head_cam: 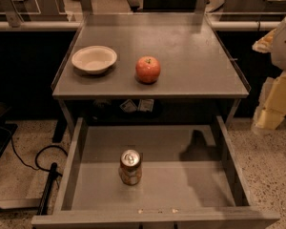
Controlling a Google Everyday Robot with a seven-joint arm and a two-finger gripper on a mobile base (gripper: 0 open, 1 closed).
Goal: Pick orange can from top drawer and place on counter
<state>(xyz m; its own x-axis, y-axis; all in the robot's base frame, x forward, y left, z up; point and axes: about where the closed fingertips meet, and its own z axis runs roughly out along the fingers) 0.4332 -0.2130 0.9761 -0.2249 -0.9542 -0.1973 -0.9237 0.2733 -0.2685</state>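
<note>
The orange can (130, 167) stands upright on the floor of the open top drawer (181, 185), a little left of its middle, with its silver top and pull tab facing up. The drawer is pulled out below the grey counter (190, 56). My gripper (275, 101) shows as pale cream parts at the right edge of the view, beside the counter's right side and above the floor. It is well to the right of the can and holds nothing that I can see.
A round red-orange apple (148, 69) and a shallow white bowl (94, 59) sit on the counter's left half. A black cable (47, 161) lies on the speckled floor to the left of the drawer. The arm's shadow (195, 149) falls on the drawer floor.
</note>
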